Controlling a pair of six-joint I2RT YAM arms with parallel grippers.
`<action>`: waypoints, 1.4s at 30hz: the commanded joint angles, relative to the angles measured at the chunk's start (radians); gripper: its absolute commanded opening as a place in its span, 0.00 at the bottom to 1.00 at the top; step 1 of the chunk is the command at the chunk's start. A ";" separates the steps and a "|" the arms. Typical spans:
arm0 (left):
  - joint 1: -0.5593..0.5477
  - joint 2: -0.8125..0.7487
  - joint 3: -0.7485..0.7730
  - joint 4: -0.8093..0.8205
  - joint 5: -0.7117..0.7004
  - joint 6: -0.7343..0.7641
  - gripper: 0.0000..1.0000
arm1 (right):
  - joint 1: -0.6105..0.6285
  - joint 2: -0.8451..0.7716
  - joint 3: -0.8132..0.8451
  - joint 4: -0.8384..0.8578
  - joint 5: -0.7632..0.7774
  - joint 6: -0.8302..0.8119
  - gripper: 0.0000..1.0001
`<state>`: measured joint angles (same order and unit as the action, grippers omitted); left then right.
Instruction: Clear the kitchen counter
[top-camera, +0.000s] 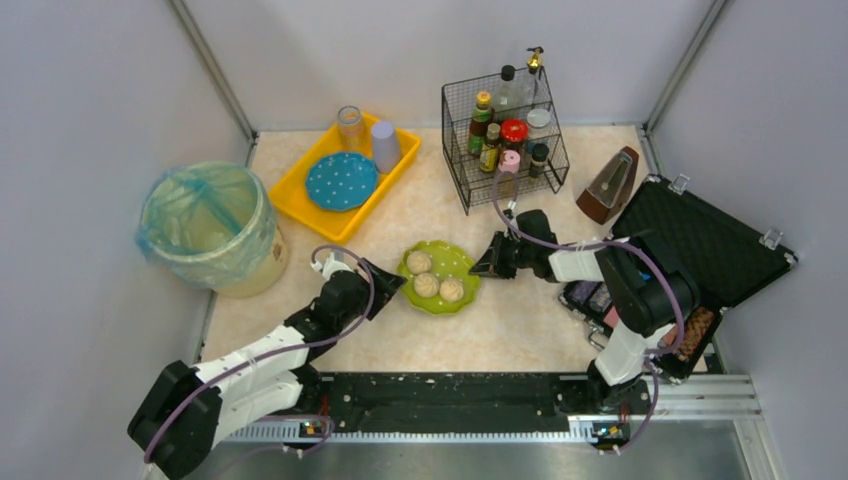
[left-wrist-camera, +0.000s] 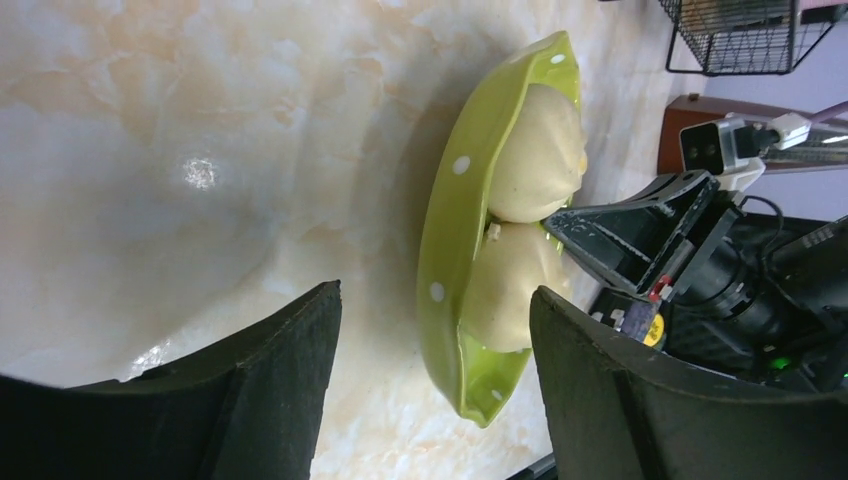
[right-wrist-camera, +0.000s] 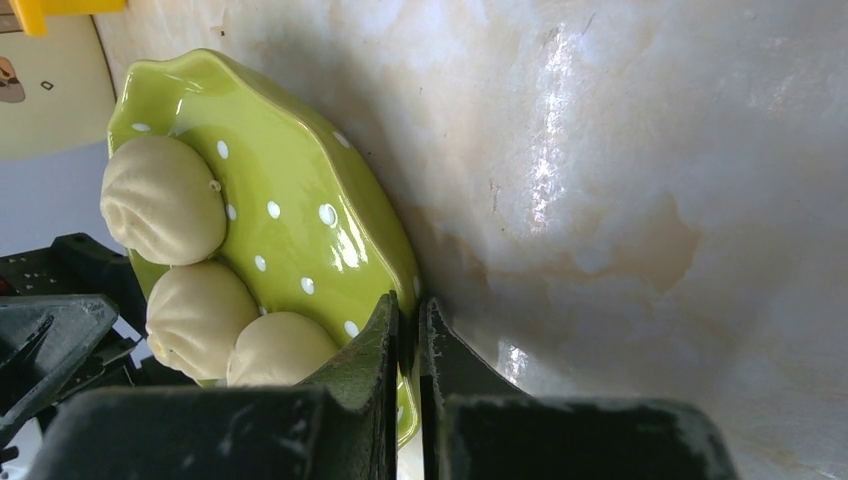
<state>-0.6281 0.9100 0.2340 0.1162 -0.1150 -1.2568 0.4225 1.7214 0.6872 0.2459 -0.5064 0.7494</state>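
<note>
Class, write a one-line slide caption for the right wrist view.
Right gripper pinches the rim of a green dotted plate holding three buns on the marbled kitchen counter.

Your top view high above the kitchen counter (top-camera: 520, 320), looking down, wrist views low, close, facing the green plate (top-camera: 458, 258) from opposite sides.

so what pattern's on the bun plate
Lime green plate with white dots; clearest in the right wrist view.

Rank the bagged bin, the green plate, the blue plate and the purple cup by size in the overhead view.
1. bagged bin
2. green plate and blue plate: too alike to rank, green perhaps slightly wider
3. purple cup
</note>
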 joint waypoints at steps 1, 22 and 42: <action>0.003 0.051 -0.031 0.202 -0.034 -0.066 0.70 | -0.004 -0.020 -0.011 0.014 -0.040 0.024 0.00; 0.037 0.378 -0.080 0.567 0.105 -0.073 0.46 | -0.003 -0.017 0.006 0.003 -0.065 0.005 0.00; 0.058 0.761 -0.147 1.226 0.293 -0.153 0.32 | -0.003 -0.013 0.012 -0.021 -0.063 -0.015 0.00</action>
<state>-0.5751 1.6379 0.1051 1.1313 0.1291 -1.4136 0.4225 1.7214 0.6876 0.2447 -0.5220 0.7326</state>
